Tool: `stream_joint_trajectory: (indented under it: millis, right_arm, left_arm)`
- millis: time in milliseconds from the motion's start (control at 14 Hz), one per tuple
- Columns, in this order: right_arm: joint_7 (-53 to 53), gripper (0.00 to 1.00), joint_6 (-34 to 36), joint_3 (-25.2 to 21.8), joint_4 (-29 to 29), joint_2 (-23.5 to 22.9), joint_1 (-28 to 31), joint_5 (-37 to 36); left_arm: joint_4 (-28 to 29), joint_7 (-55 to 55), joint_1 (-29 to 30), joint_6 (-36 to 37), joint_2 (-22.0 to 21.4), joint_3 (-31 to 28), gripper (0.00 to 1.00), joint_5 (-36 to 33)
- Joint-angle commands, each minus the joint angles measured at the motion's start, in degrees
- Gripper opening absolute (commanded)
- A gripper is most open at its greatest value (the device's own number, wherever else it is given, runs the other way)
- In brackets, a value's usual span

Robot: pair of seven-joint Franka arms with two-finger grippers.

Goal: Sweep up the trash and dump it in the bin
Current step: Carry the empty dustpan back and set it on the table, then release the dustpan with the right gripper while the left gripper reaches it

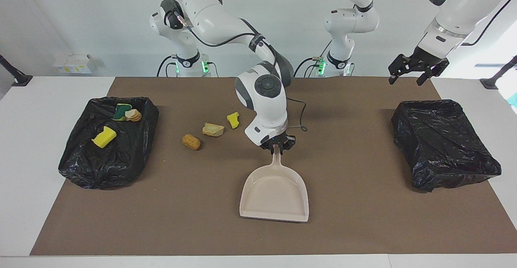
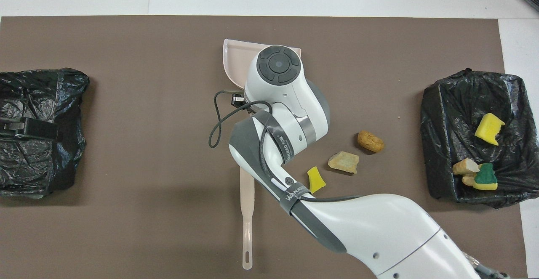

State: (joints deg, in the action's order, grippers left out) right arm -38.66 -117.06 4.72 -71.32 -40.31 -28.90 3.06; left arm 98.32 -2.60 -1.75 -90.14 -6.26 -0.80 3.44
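Observation:
My right gripper (image 1: 277, 148) is shut on the handle of the pale pink dustpan (image 1: 274, 197), which lies flat and low at the middle of the mat, its mouth pointing away from the robots. The pan (image 2: 235, 61) is empty. Three bits of trash lie on the mat toward the right arm's end: an orange-brown nugget (image 1: 191, 142) (image 2: 370, 141), a tan bread bit (image 1: 213, 129) (image 2: 344, 161) and a yellow sponge chunk (image 1: 233, 120) (image 2: 315, 179). The bin (image 1: 133, 146) (image 2: 436, 136), lined in black, holds a yellow sponge (image 1: 104, 136), a green-backed one (image 1: 121, 111) and tan bits (image 1: 133, 115). My left gripper (image 1: 408, 77) waits open in the air.
A pale brush (image 2: 246, 216) lies on the mat near the robots, partly covered by my right arm. A second black-lined bin (image 1: 444, 142) stands at the left arm's end, with the left gripper (image 2: 25, 128) over it.

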Motion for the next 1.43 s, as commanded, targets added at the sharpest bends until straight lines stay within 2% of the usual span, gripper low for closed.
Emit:
stream_joint_trajectory:
  millis: [0, 72, 429, 501, 787, 930, 1216, 1359]
  right_arm:
    - [0.25, 0.59, -2.21, 0.3, 0.84, -0.56, 0.51, 1.07]
    - [0.33, 1.0, -2.64, 0.29, 0.49, -0.39, 0.16, 0.55]
    - [0.25, 1.0, -1.69, 0.29, 0.05, 1.81, 0.86, 1.51]
    - [0.25, 1.0, -0.9, 0.29, -1.35, 3.46, 1.12, 1.51]
    - [-0.54, 1.0, -0.27, 0.38, -13.63, 13.65, 0.6, 1.6]
    - [0.07, 1.0, -0.36, 0.47, -20.31, 19.01, 0.16, 1.69]
    - [-0.9, 1.0, -0.98, 0.73, -31.66, 25.97, -3.87, 3.35]
    - [-1.07, 1.0, -2.29, 0.73, -37.28, 29.22, -5.72, 4.93]
  left_arm:
    - [1.17, 0.31, 0.87, 0.31, -1.04, 0.62, 1.0, -0.8]
    - [1.26, 0.31, 0.87, 0.4, -1.12, 0.62, 1.0, -0.8]
    - [1.35, 0.31, 0.87, 0.31, -1.04, 0.62, 1.0, -0.8]
    - [1.35, 0.31, 0.87, 0.31, -1.04, 0.62, 1.0, -0.8]
    - [1.35, 1.01, 0.96, -3.0, -0.51, 0.62, 1.0, -0.71]
    - [1.35, 3.21, 0.7, -8.97, 0.19, 0.62, 1.0, -0.71]
    - [-0.06, 2.95, -0.09, -20.75, 4.05, 0.97, 1.0, 0.16]
    - [0.03, 3.04, -0.79, -26.29, 5.29, 1.23, 1.0, 3.57]
